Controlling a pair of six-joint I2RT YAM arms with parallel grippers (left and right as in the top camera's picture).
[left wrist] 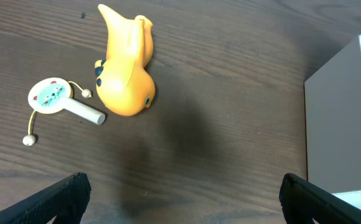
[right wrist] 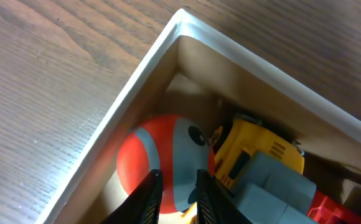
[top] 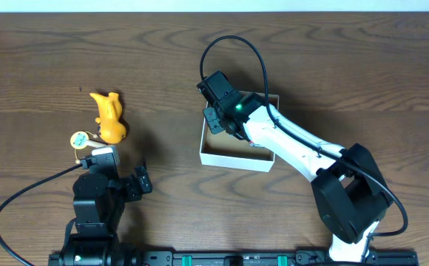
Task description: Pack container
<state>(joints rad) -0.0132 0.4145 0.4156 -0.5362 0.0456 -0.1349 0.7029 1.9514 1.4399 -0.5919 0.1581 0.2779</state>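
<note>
The container (top: 235, 157) is a small white box, brown inside, at the table's middle. My right gripper (top: 218, 118) hangs over its far left corner. In the right wrist view the container (right wrist: 137, 74) holds a round red and grey toy (right wrist: 149, 155), a yellow toy (right wrist: 258, 146) and a grey block (right wrist: 274, 193). The right gripper (right wrist: 177, 177) stands just above the red and grey toy, its jaws a narrow gap apart and nothing pinched between them. My left gripper (left wrist: 180, 193) is wide open over bare wood, near the front left (top: 117, 171).
A yellow duck toy (top: 109, 118) (left wrist: 126, 68) lies on its side left of the container. Beside it is a small round rattle with a white handle (top: 81, 139) (left wrist: 51, 94). The container's white wall (left wrist: 336, 118) shows at the right of the left wrist view.
</note>
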